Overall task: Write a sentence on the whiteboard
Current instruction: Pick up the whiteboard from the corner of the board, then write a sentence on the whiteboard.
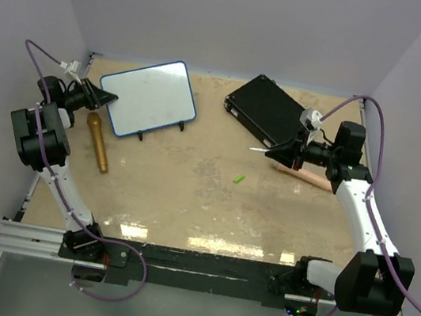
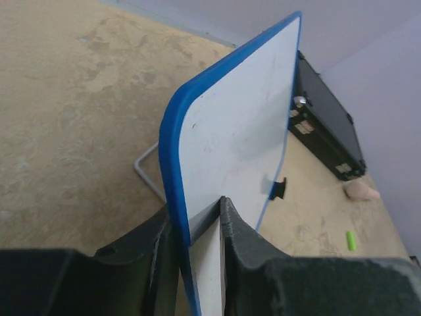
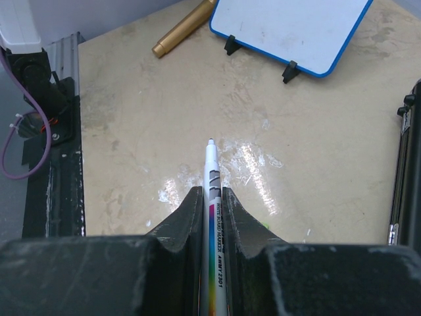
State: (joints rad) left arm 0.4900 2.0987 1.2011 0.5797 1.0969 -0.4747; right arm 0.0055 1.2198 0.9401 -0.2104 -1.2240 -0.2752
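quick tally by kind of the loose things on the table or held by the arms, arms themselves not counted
whiteboard: 1
marker: 1
black case: 1
gold cylinder: 1
small green cap: 1
peach-coloured lump: 1
total: 6

Blue-rimmed whiteboard [image 1: 149, 97], tilted, far left
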